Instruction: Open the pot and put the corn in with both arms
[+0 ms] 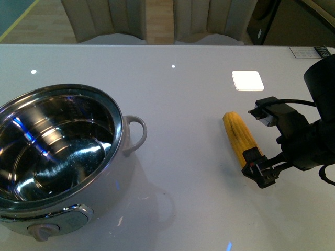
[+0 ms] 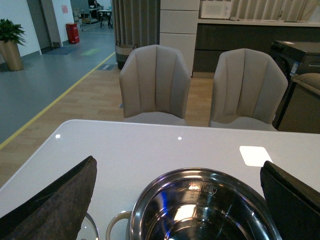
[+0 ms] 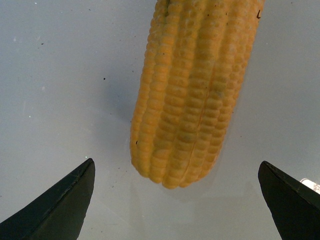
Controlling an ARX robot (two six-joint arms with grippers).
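The pot (image 1: 118, 130) stands lidless on the counter (image 1: 188, 94), ready to take the corn (image 1: 239, 137), which lies well to its right. The right pincer (image 1: 260, 168) is spread wide around the cob's near end, seemingly to clamp it. The left pincer (image 2: 177, 165), wide and empty, is held level on the near side of the pot.

- A glossy white table (image 1: 188, 99) is noted; a bright square and a few small dots of light are reflected in its surface.
- The pot (image 1: 57, 151) is set on the left part, near the front edge. Its lid is off, the steel interior is exposed, and the loop handle is turned toward the table's middle.
- The corn (image 1: 239, 136) is laid flat on the right part, well apart from the pot.
- A small printed label (image 1: 310, 51) is seen at the far right edge.
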